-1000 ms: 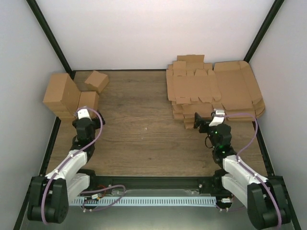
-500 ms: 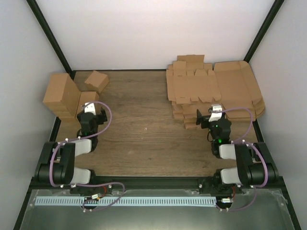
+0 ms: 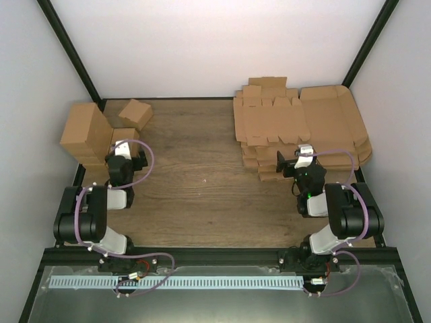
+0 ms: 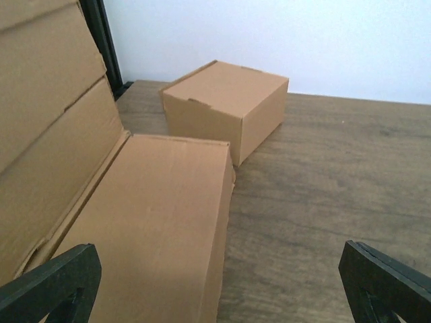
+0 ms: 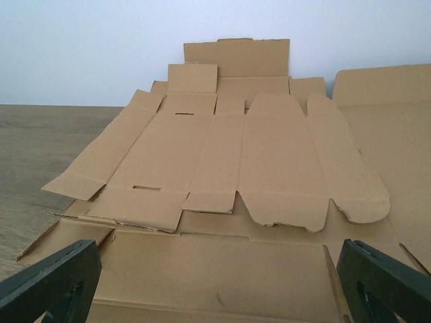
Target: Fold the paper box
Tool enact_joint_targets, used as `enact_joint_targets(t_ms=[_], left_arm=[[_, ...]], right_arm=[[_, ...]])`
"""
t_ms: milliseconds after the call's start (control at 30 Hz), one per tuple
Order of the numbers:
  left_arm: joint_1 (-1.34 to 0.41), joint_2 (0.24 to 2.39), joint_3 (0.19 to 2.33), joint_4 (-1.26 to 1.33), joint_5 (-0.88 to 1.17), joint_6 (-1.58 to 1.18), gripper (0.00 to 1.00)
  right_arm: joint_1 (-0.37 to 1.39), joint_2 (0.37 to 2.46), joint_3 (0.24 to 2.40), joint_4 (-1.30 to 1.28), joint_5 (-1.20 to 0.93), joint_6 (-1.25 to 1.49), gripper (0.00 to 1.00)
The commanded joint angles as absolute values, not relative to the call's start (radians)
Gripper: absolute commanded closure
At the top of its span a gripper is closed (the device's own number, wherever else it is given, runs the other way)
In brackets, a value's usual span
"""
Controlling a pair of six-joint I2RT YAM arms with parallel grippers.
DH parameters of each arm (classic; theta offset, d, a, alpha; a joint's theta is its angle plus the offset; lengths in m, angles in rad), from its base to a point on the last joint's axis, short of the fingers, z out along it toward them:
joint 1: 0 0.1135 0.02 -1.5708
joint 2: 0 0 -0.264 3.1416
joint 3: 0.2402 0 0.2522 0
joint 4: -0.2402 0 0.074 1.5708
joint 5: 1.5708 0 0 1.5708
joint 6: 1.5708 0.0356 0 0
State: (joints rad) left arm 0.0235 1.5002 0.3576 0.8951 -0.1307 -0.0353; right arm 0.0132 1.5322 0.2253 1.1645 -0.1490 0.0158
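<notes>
The paper box is a flat brown die-cut sheet (image 3: pixel 269 121) with flaps and tabs, lying on top of a stack of like sheets at the back right. It fills the right wrist view (image 5: pixel 222 155). My right gripper (image 3: pixel 291 163) (image 5: pixel 215 269) is open and empty, low at the near edge of that stack, facing it. My left gripper (image 3: pixel 128 156) (image 4: pixel 215 269) is open and empty at the left, over the table beside a long folded carton (image 4: pixel 155 222).
Larger brown sheets with rounded corners (image 3: pixel 340 124) lie under and to the right of the stack. A tall cardboard block (image 3: pixel 84 134) and folded cartons (image 3: pixel 135 113) (image 4: pixel 225 108) stand at the back left. Black frame posts run along both sides.
Both arms have folded in, their elbows drawn up off the near edge toward the table. The grippers have shifted only slightly away from me. Nothing was taken hold of.
</notes>
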Motion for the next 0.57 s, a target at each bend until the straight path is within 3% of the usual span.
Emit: enact_joint_targets(t_ms=[0,533], left_arm=[[0.037,1.522,0.338,1.02,-0.062,-0.019,0.0],[0.019,1.545,0.299,1.109,-0.041,0.015,0.0]], right_arm=[[0.002,1.532,0.25,1.219,-0.143,0.013,0.0],[0.002,1.533,0.253,1.213,-0.143,0.012,0.0]])
